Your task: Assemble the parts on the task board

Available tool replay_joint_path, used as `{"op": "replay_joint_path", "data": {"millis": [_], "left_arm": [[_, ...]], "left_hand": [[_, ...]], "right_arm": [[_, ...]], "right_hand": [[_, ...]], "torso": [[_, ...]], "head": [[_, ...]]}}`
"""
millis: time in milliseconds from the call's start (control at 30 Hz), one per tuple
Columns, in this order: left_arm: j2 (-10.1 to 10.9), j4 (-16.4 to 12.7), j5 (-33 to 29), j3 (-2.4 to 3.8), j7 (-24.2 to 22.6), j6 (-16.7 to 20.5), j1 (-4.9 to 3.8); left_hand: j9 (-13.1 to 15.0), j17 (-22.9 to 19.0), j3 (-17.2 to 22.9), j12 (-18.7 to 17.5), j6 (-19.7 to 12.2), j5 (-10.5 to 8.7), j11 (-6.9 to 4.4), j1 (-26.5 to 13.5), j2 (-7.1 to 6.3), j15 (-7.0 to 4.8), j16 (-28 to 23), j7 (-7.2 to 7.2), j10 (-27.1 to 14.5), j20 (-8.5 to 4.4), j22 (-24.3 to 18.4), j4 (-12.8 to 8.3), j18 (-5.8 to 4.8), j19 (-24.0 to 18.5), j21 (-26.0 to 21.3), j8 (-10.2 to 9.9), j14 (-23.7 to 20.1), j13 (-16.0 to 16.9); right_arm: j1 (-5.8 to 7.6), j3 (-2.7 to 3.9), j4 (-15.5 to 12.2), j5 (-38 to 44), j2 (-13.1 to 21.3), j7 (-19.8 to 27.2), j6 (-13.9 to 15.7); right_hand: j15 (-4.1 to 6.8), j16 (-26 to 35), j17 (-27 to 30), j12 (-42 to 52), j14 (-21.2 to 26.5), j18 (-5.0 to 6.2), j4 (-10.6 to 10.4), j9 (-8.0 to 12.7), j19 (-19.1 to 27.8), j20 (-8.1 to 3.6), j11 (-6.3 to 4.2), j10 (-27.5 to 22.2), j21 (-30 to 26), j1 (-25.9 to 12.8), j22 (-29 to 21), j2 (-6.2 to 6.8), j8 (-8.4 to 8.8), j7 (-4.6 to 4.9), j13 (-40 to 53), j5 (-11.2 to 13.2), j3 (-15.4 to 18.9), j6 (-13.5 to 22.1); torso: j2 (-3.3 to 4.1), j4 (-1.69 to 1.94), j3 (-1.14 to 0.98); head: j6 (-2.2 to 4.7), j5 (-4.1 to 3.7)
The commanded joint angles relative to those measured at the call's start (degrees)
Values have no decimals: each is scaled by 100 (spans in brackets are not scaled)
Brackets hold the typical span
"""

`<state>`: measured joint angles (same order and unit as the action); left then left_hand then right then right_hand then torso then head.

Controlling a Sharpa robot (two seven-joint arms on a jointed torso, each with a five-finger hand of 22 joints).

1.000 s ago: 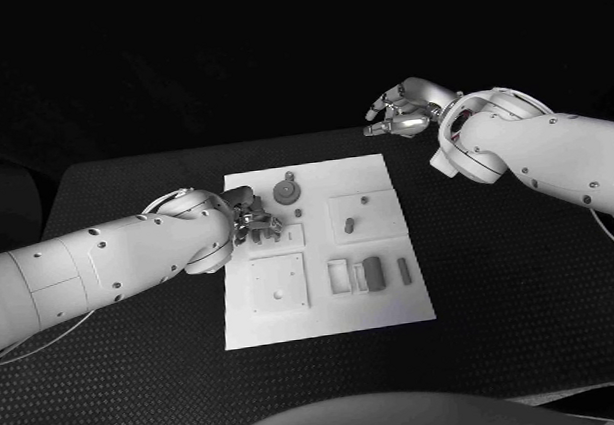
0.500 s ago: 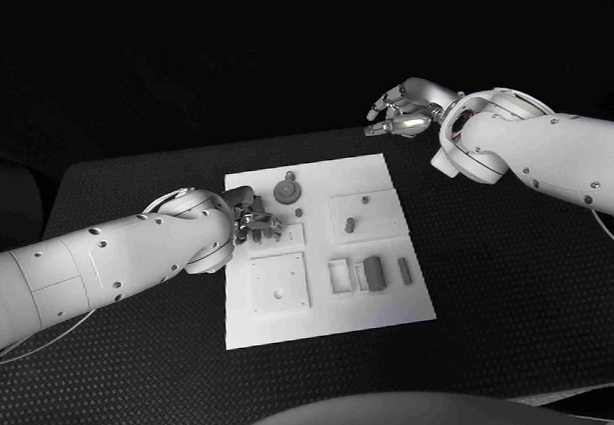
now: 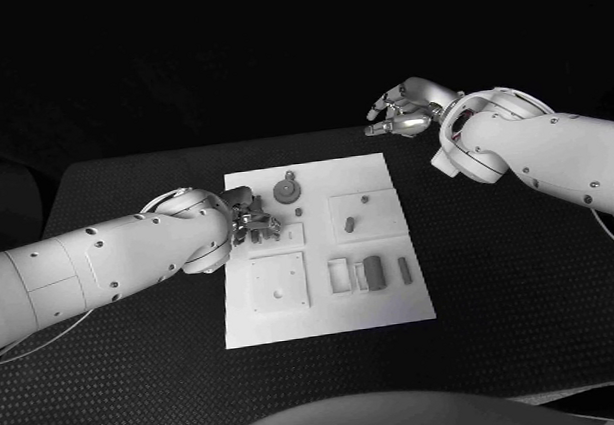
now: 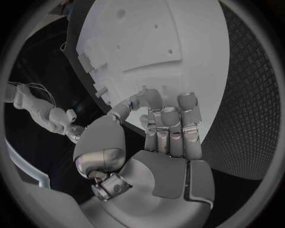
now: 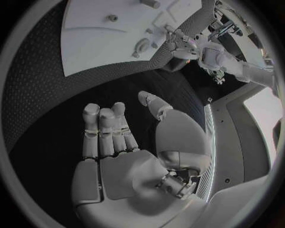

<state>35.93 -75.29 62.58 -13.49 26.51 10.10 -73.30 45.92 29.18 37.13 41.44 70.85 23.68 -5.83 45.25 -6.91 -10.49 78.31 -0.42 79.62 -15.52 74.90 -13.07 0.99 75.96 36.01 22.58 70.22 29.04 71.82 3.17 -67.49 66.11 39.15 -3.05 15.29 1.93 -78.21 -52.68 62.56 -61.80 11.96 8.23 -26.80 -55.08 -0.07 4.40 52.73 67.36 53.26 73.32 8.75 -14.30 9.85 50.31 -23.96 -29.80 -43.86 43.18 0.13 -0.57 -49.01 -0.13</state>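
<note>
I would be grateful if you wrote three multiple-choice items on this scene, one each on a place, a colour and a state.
1. Where is the left hand?
A. over the task board's left edge
B. off the table
C. at the board's near right corner

2. What colour is the task board?
A. black
B. white
C. red

3. What is the right hand doing?
A. gripping the board
B. pressing a part
C. holding nothing, beyond the board's far right corner

Answers: 1 A, the head view shows it at the left edge; 2 B, the plate is white on the black table; 3 C, the right wrist view shows its palm bare.
</note>
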Motion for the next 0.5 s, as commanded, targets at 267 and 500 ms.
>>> {"op": "replay_joint_path", "data": {"millis": [267, 500], "left_arm": [[-8, 7, -57, -17, 19, -178, 24], [-6, 2, -78, -17, 12, -189, 24]], "left_hand": [[15, -9, 399, 39, 27, 17, -26, 478, 509, -133, 27, 2, 18, -45, 116, -365, 148, -7, 35, 23, -99, -12], [17, -10, 399, 40, 27, 16, -26, 477, 509, -132, 27, 3, 17, -44, 116, -366, 148, -8, 35, 22, -100, -13]], "right_arm": [[-4, 3, 0, -3, -6, 44, -60], [-4, 3, 2, -3, -6, 42, -62]], "right_hand": [[4, 14, 7, 39, 29, 304, -33, 8, -15, -11, -15, -37, -32, -48, -6, -2, -29, 88, -10, -16, -7, 25], [3, 14, 7, 39, 29, 304, -33, 8, -15, -11, -15, -37, -32, -48, -5, -2, -30, 88, -10, -16, -8, 25]], "torso": [[2, -1, -3], [3, 2, -5]], "head": [[-1, -3], [-14, -11]]}}
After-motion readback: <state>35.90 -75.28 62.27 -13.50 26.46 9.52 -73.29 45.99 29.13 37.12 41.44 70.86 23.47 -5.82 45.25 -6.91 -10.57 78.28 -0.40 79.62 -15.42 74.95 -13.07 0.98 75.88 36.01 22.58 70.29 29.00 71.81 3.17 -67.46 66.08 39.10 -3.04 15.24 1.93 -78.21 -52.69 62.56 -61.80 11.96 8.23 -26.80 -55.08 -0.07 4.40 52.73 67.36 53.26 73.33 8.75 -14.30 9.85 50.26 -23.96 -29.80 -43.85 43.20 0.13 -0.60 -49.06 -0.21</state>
